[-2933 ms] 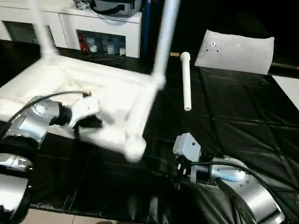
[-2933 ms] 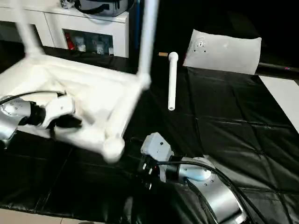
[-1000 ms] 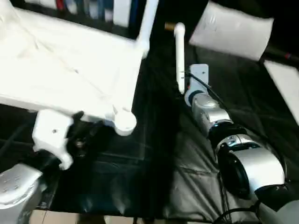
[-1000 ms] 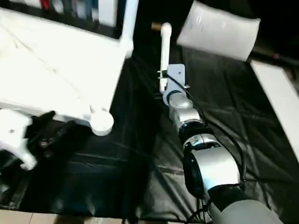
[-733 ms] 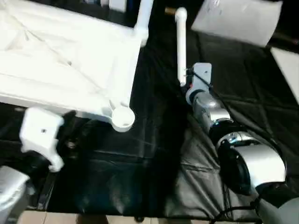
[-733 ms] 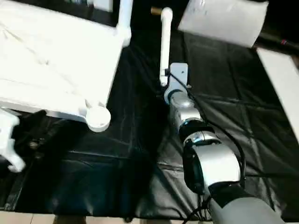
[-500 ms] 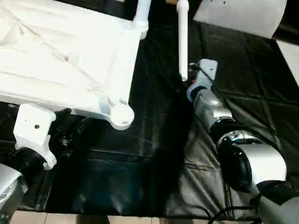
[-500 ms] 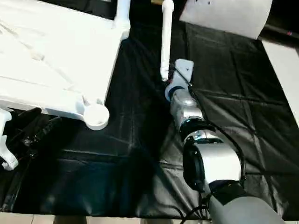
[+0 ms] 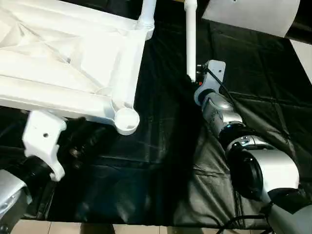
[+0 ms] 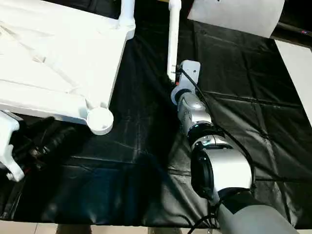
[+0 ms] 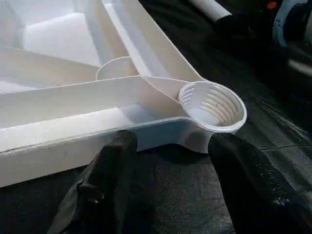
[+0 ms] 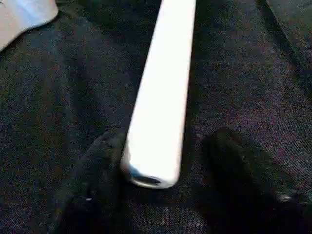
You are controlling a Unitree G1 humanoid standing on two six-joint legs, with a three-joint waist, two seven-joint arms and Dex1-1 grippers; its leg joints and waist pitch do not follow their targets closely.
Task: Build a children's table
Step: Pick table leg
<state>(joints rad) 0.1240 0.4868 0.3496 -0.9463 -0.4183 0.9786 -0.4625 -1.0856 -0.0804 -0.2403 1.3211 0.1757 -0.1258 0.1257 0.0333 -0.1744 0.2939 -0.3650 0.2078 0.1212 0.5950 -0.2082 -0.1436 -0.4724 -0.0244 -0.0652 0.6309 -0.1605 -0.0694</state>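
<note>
One loose leg [image 12: 158, 97] end between the spread right pincer [image 12: 163, 195] fingers (one touching).

Tabletop [image 9: 63, 58] cropped at the picture's top and left edges; upright leg [image 9: 147, 9] and loose leg [image 9: 190, 39] truncated above; left gripper [image 9: 80, 146] indistinct against black sheet [image 9: 161, 161].

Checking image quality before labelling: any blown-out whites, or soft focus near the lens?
Left eye view: the tabletop is bright, though its ribs still read. Right wrist view: the loose leg is washed out, with the black fingers blurred beside its near end. Left wrist view: the corner socket is sharp, its threads visible.
</note>
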